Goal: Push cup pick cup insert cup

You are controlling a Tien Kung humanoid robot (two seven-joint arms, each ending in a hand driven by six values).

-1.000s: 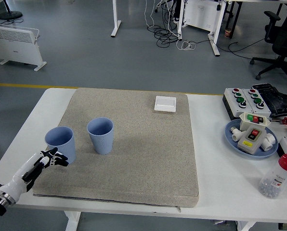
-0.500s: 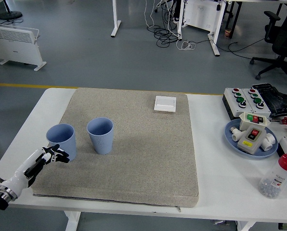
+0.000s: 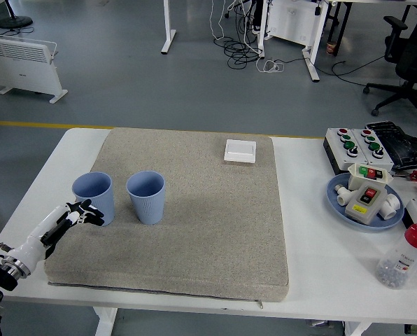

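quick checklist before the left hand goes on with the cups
1. Left cup upright on the mat: ok.
2. Right cup upright, mouth open and unobstructed: ok.
3. Small gap between the two cups, not yet touching: ok.
4. Left hand at the left cup's lower left side: ok; actual contact: cannot tell.
5. Fingers wrapped around the cup for a pick: not ok, they only reach toward it.
6. White box well away from both cups: ok.

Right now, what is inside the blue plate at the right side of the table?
The blue plate holds a grey switch box with a red and a green button, and white plastic fittings around it. What lies under the box is covered.
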